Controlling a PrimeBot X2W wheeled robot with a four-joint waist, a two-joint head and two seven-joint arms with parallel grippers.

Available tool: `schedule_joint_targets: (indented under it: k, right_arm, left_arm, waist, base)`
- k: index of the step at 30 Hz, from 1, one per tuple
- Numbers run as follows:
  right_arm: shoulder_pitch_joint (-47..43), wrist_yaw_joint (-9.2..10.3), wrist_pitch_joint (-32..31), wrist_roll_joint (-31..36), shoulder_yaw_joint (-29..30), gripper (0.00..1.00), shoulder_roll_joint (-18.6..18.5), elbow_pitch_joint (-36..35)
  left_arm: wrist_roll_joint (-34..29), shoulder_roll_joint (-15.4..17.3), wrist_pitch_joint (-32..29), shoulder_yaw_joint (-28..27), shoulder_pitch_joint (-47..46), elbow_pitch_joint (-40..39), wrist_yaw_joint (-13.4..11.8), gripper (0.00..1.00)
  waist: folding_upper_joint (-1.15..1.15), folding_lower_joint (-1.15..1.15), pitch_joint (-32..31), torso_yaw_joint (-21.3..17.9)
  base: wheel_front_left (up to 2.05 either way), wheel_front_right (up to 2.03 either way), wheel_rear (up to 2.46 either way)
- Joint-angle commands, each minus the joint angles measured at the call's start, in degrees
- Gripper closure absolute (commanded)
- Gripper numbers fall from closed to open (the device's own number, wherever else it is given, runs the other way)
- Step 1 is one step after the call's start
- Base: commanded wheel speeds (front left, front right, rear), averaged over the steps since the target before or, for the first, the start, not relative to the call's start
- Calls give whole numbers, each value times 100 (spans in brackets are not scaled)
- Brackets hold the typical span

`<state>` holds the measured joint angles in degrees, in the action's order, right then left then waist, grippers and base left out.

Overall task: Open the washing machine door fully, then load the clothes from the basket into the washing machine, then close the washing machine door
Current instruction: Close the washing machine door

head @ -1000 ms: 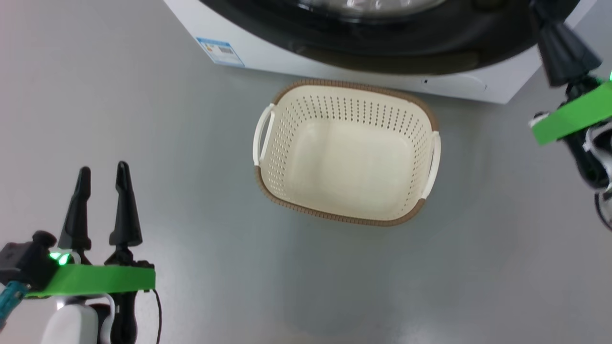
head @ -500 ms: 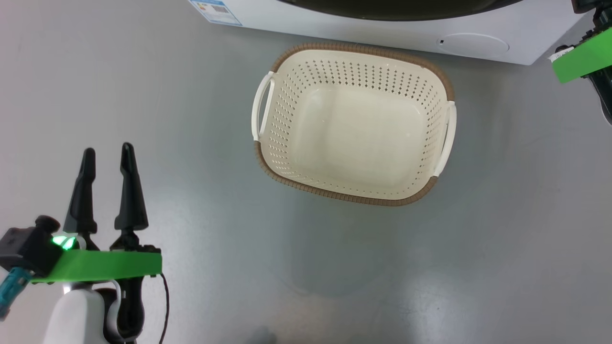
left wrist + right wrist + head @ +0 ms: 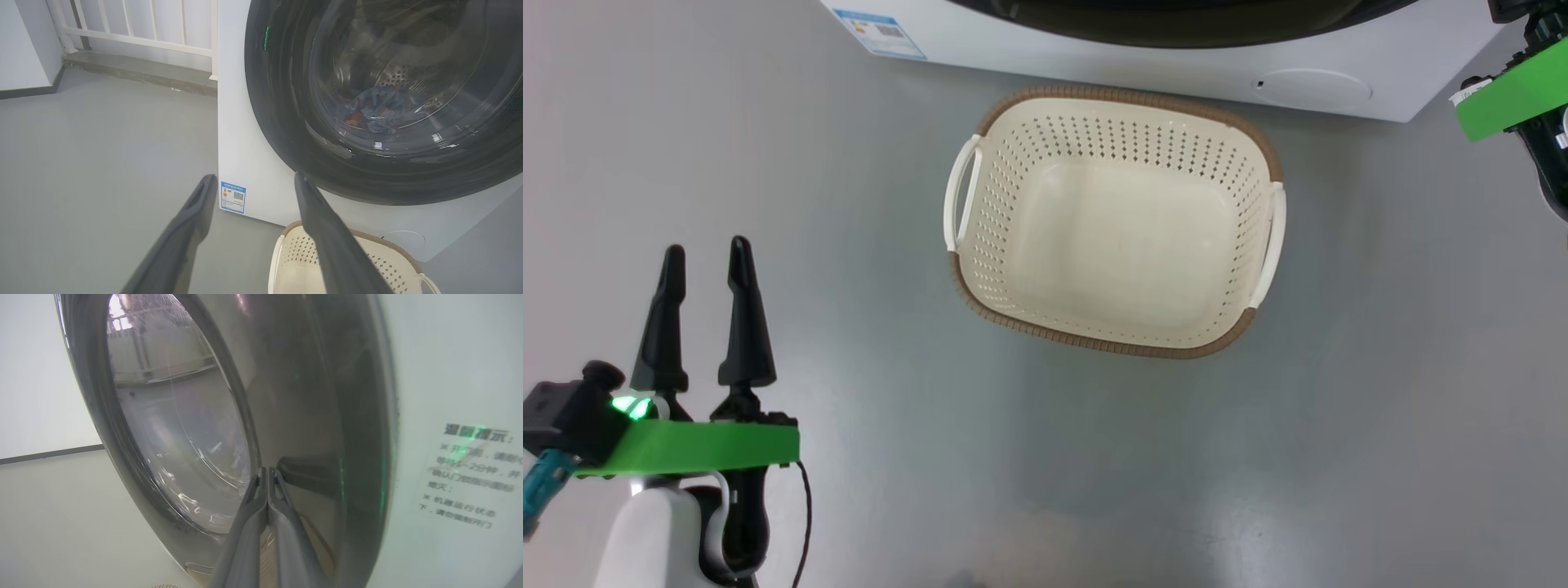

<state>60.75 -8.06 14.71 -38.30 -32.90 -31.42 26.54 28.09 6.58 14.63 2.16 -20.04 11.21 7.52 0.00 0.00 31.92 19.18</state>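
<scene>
We see the basket (image 3: 1123, 245) on the grey floor (image 3: 849, 245), its bare bottom showing, just in front of the washer (image 3: 1143, 61), whose door (image 3: 278, 122) lies flush against the white front; through it a blue garment (image 3: 380, 110) shows in the drum (image 3: 412, 73). Our left gripper (image 3: 705, 249) hovers over the floor well to the basket's left, its jaws released and apart. Our right gripper (image 3: 269, 471) has its jaws clenched tip to tip, right up against the door's black rim beside a dark recess (image 3: 310, 473), and we cannot tell whether they touch it.
</scene>
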Motion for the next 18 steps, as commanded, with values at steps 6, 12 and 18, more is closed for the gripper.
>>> schedule_joint_targets:
  k: [6, 12, 18]
  right_arm:
    - [-359, 57, 29, -94, 73, 44, 71, -71]
    - [-840, 57, 29, -137, -23, 0, 193, -249]
    - [-1363, 57, 29, -133, 65, 0, 299, -529]
  left_arm:
    - [-48, 281, 37, -141, -4, -14, -3, 0]
    - [-59, 364, 37, -120, 82, 58, -3, 0]
    - [-69, 437, 37, -108, 226, 126, -3, 0]
  waist:
    - [0, 0, -362, -175]
    - [0, 0, -854, -407]
    - [0, 0, -1325, -740]
  base:
    - [0, 0, 0]
    - [0, 0, 0]
    - [0, 0, 0]
